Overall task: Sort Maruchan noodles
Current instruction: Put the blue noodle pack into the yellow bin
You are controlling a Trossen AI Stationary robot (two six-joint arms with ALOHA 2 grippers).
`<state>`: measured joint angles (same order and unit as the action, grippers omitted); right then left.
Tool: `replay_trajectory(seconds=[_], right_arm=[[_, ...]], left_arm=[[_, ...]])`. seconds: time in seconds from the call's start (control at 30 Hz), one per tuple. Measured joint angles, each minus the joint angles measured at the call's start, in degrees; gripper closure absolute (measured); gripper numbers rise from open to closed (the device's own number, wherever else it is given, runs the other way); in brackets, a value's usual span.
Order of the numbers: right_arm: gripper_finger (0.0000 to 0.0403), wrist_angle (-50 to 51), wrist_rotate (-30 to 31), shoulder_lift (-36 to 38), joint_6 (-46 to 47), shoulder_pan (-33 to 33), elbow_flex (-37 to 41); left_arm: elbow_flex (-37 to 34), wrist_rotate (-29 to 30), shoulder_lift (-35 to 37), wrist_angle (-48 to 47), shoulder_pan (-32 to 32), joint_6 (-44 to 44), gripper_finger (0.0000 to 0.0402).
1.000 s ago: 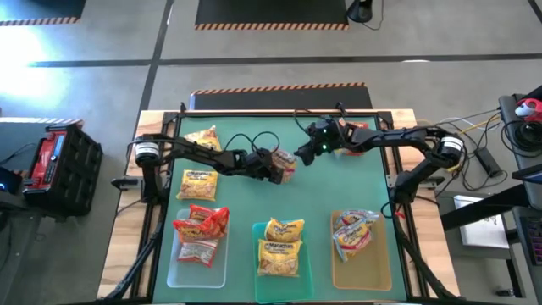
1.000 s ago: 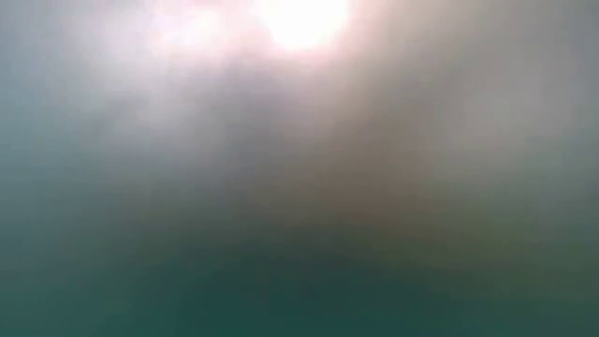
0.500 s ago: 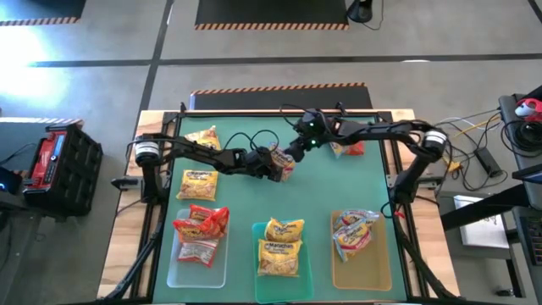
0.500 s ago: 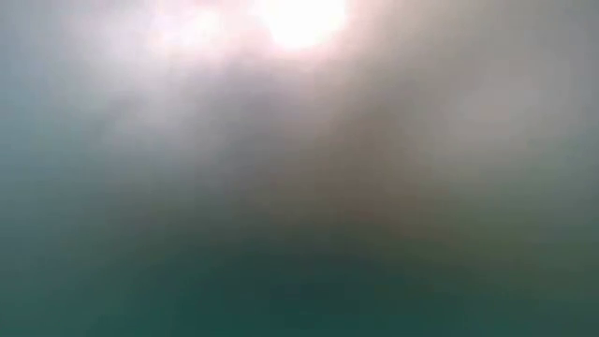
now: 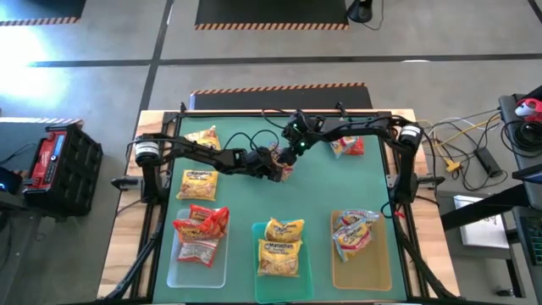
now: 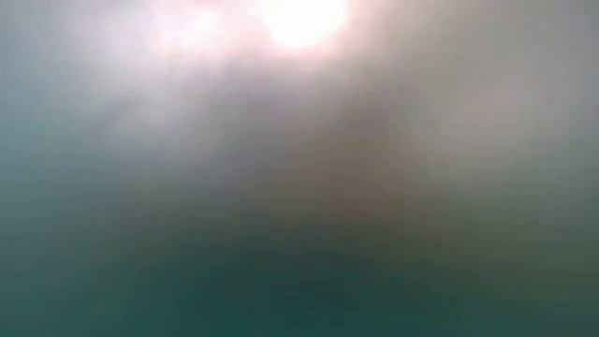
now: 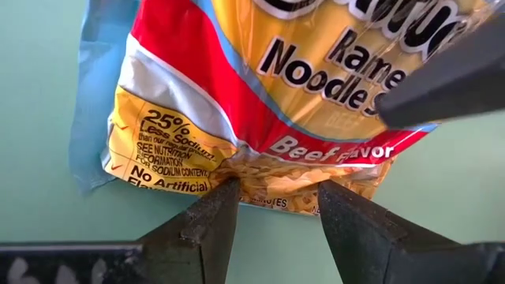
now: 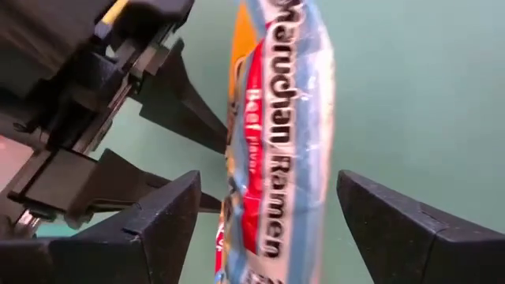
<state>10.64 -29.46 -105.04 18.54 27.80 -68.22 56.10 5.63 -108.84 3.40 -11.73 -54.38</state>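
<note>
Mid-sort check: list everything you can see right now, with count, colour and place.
Green mat: one, covering the table.
Clear tray: one, front left, two red packets.
Teal tray: one, front centre, two yellow packets.
Amber tray: one, front right, packets inside.
Loose packets: yellow two, left; red one, back right.
Beef packet: one, centre, held.
Left gripper: part open at its edge.
Right gripper: open around it.

Even light falls on my bench (image 5: 313,195) from overhead, with faint shadows. The low view is a teal-grey blur with white glare above. Up close, the beef packet (image 7: 260,102) reads sharp, though my dark fingers (image 8: 158,229) blur.
</note>
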Motion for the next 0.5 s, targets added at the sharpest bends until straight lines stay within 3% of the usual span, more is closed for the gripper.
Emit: replay_trajectory(seconds=[0.5], right_arm=[[0.0211,1.1,-0.1,-0.6,-1.9,-0.6,-0.6]], left_arm=[[0.0,0.0,0.0,0.2,0.0,0.8,0.0239]])
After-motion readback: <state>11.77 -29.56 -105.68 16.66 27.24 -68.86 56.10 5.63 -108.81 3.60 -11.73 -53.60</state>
